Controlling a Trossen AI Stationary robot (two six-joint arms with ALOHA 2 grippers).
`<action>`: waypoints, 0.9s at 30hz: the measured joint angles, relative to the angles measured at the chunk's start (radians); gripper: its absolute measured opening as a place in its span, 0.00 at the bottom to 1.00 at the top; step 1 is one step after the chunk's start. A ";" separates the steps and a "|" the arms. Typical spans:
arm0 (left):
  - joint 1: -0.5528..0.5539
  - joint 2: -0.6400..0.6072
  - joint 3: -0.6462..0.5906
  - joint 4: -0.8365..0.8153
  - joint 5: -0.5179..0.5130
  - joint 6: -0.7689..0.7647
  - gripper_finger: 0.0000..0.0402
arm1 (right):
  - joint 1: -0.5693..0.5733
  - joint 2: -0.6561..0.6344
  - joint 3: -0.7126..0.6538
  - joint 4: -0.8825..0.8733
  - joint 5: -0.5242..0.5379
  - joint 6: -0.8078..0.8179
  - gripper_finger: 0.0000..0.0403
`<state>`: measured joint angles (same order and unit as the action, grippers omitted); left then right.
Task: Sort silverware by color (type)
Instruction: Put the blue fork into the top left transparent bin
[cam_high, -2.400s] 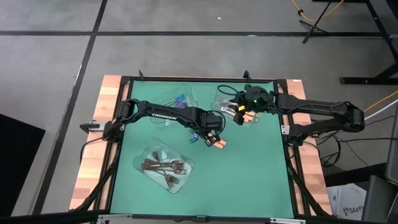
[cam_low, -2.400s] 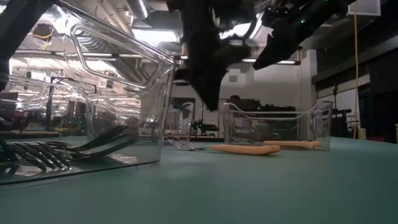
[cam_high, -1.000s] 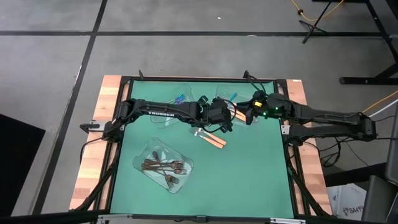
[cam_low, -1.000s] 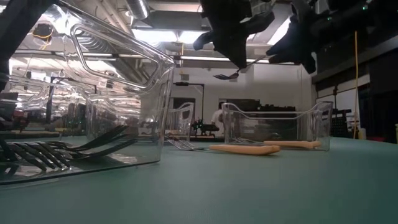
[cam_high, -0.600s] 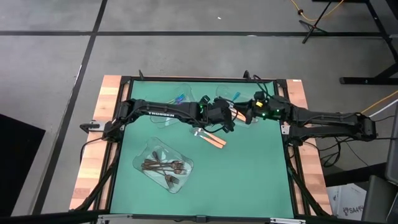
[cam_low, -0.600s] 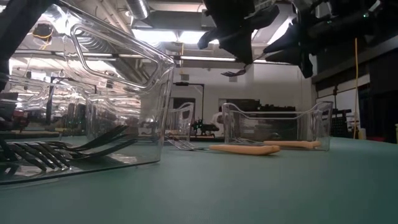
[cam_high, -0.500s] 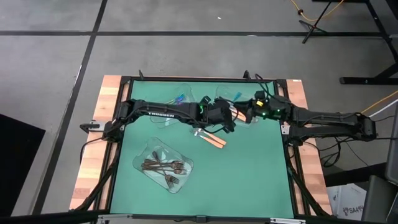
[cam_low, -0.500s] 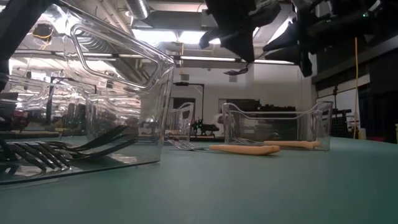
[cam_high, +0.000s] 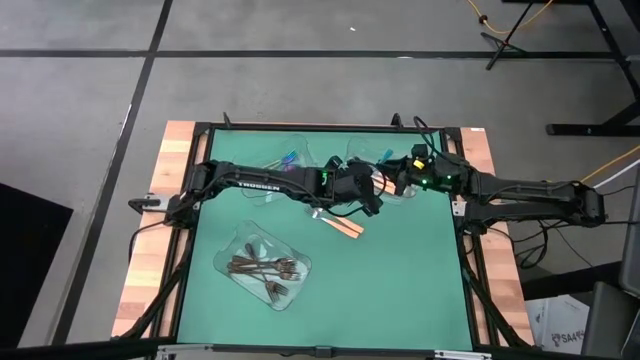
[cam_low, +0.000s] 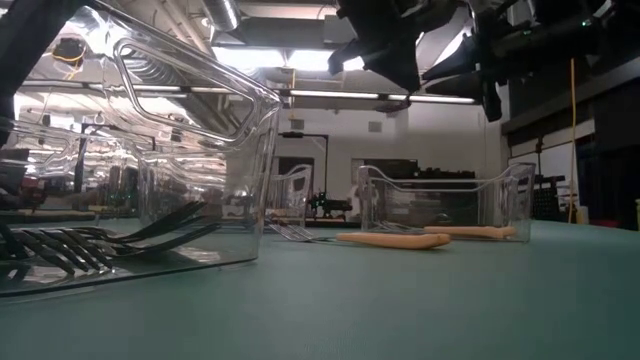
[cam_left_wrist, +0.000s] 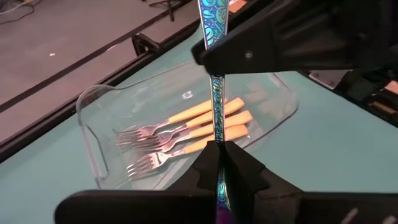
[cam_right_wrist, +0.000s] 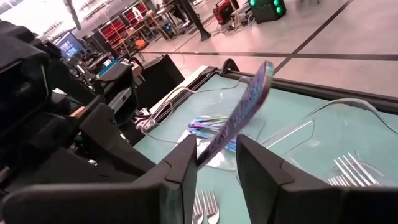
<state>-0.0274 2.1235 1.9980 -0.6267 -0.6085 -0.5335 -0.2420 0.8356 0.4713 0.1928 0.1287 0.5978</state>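
Now iridescent utensil (cam_left_wrist: 217, 93) spans lengthwise between left gripper (cam_left_wrist: 220, 163) and right gripper (cam_right_wrist: 216, 154)

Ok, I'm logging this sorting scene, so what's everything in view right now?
clear trays: three, transparent, two at the far side of the mat, one near left
dark forks: several, brown-black, in the near left tray
iridescent utensils: a few, blue-purple, in the far left tray
orange-handled forks: several, silver tines, in the far right tray
loose orange-handled forks: two, on the mat's middle
held iridescent utensil: one, raised above the far right tray
mat: one, green, covering the table
left gripper: shut on the held iridescent utensil
right gripper: open, fingers either side of that utensil's handle
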 joint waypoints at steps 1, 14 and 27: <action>-0.001 0.000 0.000 0.006 0.000 0.007 0.02 | 0.000 0.000 0.000 0.000 0.000 0.000 0.25; -0.002 0.000 0.000 0.047 0.027 0.014 0.02 | 0.000 0.000 0.000 0.001 -0.001 0.000 0.24; -0.004 -0.002 0.000 0.049 0.027 0.015 0.02 | -0.001 0.002 0.000 -0.002 0.025 -0.030 0.02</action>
<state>-0.0311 2.1216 1.9980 -0.5781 -0.5816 -0.5182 -0.2432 0.8373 0.4709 0.1912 0.1535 0.5673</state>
